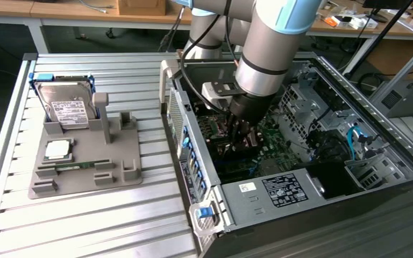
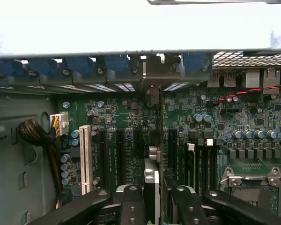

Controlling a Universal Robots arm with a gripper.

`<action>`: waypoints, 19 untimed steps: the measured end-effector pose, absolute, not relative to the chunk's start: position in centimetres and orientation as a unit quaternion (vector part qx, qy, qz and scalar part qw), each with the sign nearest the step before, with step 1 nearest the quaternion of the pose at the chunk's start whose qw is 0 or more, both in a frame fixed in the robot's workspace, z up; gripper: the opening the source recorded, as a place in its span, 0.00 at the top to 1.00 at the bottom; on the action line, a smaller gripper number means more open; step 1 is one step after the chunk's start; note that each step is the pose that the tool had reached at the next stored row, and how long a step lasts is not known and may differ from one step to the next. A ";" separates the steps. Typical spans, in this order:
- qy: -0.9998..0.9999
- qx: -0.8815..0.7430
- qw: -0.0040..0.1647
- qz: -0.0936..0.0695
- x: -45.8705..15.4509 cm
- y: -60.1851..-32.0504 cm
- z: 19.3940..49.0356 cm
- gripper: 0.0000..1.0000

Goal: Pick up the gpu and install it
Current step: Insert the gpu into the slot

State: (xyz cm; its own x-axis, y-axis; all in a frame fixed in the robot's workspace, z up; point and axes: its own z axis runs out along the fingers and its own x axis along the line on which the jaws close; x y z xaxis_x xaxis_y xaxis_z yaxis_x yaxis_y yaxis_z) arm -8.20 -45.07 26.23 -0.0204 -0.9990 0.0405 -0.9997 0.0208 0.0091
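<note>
My gripper [image 1: 241, 141] is down inside the open computer case [image 1: 378, 123], just above the green motherboard [image 1: 275, 137]. In the wrist view its black fingers [image 2: 131, 206] stand on either side of the gpu [image 2: 151, 187], which I see edge-on as a thin upright card. The gripper [image 2: 158, 208] is shut on it. The card runs straight over the dark expansion slots [image 2: 119, 150] towards the rear wall of the case, and its metal bracket end [image 2: 152, 75] is at the row of blue slot clips [image 2: 112, 63]. Whether the card is seated in a slot is hidden.
On the ribbed table, a grey holder [image 1: 84, 161] at the exterior view's left carries a silver hard drive [image 1: 66, 107], a square chip [image 1: 57, 150] and a memory stick [image 1: 77, 165]. Inside the case are a power supply [image 1: 282, 191], a white slot [image 2: 85, 157], a cable bundle [image 2: 35, 133] and a processor socket [image 2: 250, 187].
</note>
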 end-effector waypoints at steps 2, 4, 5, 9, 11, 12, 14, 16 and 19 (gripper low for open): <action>-0.714 0.700 0.018 0.012 -8.2 -45.1 26.2 0.73; -0.714 0.700 0.019 0.012 -8.2 -45.0 26.1 0.73; -0.714 0.700 0.019 0.012 -8.2 -45.0 26.1 0.73; -0.714 0.700 0.019 0.012 -8.1 -44.9 25.9 0.73; -0.714 0.700 0.019 0.012 -8.1 -44.9 25.9 0.73; -0.714 0.700 0.019 0.012 -8.1 -44.9 25.9 0.73; -0.714 0.700 0.019 0.012 -8.1 -44.9 25.9 0.73; -0.714 0.700 0.019 0.012 -8.1 -44.9 25.9 0.73; -0.714 0.700 0.019 0.012 -8.1 -44.9 25.9 0.73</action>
